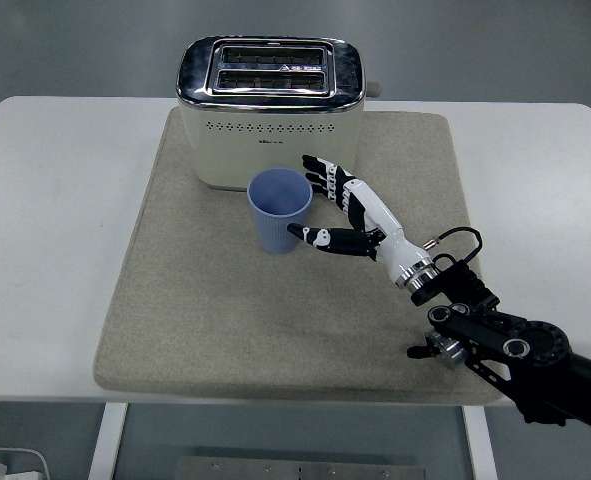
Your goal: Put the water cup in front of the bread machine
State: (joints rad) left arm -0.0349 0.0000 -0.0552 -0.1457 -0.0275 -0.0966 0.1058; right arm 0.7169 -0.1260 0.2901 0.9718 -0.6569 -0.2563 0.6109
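Head view: white worktop (55, 250) fills most of the frame, with a beige mat (215, 320) laid across its middle. Cream bread machine (270, 110) with a chrome top and two slots stands at the mat's upper centre. Just below it, near the frame's centre, the blue water cup (279, 210) stands upright on the mat, its mouth open upward, close to the machine's front face but not visibly touching it. The right arm enters from the lower right corner and reaches up and left; its right hand (343, 210) sits just right of the cup. The fingers (320, 172) are spread apart and clamp nothing: the upper ones extend toward the cup's rim on the right, and the thumb (315, 237) points at the cup's lower wall, at or almost at its surface.
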